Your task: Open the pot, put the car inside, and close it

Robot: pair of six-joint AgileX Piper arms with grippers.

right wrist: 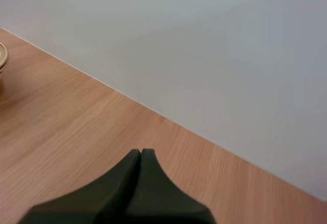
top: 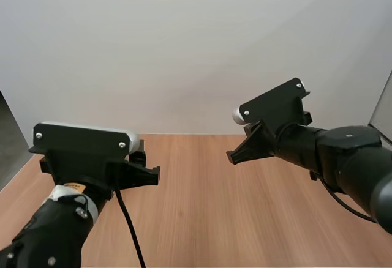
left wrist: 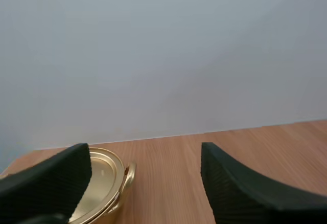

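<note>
Hold the left jaws spread wide above the table point(top: 245, 219), both fingers point(left wrist: 46, 183) standing well apart, ribbed inner faces turned toward each other, nothing pinched between them. See the pot point(left wrist: 104, 180) ahead of these jaws and off to one side, a shiny gold vessel resting on the wood, largely hidden behind one finger. Catch only a round, shallow gold top with a raised rim, plus a looped side handle point(left wrist: 129, 175) poking past that finger's inner edge into the gap. Find bare wood across the remainder of the gap, out to the other finger. Cannot tell lid from pot body in that gold top. Cannot tell either about contact between finger and pot; seemingly apart, with the pot lying farther on toward the wall point(left wrist: 163, 55).

Hold the right jaws pressed together and empty, fingers point(right wrist: 138, 193) lying as one dark wedge with a thin seam down the middle. Hover them over plain wood, well apart from the pot. Glimpse just a gold sliver of it far off to one side of the wedge, near the table's back edge.

From above, find the left arm point(top: 61, 219) and the right arm point(top: 343, 158) raised over the table, left jaws and right jaws pointing roughly inward, open wood between them.
</note>
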